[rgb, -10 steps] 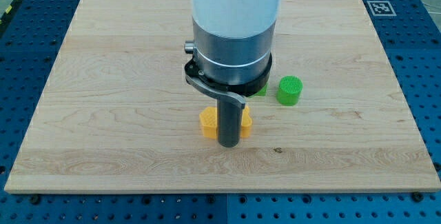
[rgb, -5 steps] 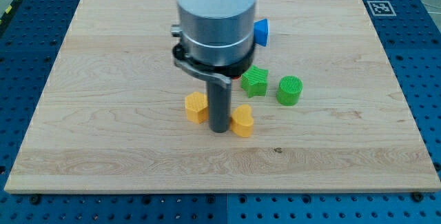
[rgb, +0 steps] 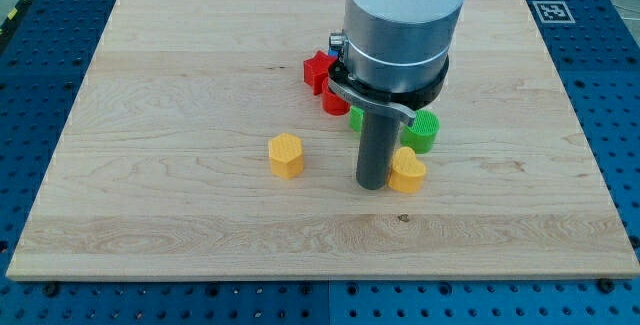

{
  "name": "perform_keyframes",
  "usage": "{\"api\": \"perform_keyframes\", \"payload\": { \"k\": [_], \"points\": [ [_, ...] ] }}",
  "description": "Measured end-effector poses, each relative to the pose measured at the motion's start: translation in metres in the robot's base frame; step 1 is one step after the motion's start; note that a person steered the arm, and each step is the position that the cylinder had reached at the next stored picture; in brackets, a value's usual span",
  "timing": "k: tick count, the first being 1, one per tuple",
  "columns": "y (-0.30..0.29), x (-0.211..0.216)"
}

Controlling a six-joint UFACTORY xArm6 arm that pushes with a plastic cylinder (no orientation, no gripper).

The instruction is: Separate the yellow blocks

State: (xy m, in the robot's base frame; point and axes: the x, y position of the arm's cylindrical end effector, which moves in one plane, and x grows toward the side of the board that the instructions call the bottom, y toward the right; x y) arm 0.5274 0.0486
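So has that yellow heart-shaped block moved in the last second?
Yes. The yellow heart block slid toward the view's right, now just below the green cylinder. My tip touches its left side.

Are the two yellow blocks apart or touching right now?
Apart. Bare board lies between the yellow hexagonal block and the yellow heart block; my tip stands against the heart's left side.

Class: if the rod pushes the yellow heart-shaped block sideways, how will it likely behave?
The yellow heart block sits low and flat, so it probably slides rather than tips. My tip touches its left lobe; an off-centre push may turn it toward the green cylinder.
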Motion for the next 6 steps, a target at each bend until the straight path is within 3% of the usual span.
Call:
{"api": "perform_keyframes", "payload": {
  "k": [4,6],
  "points": [
    [0.060,0.000],
    [0.061,0.000]
  ]
}}
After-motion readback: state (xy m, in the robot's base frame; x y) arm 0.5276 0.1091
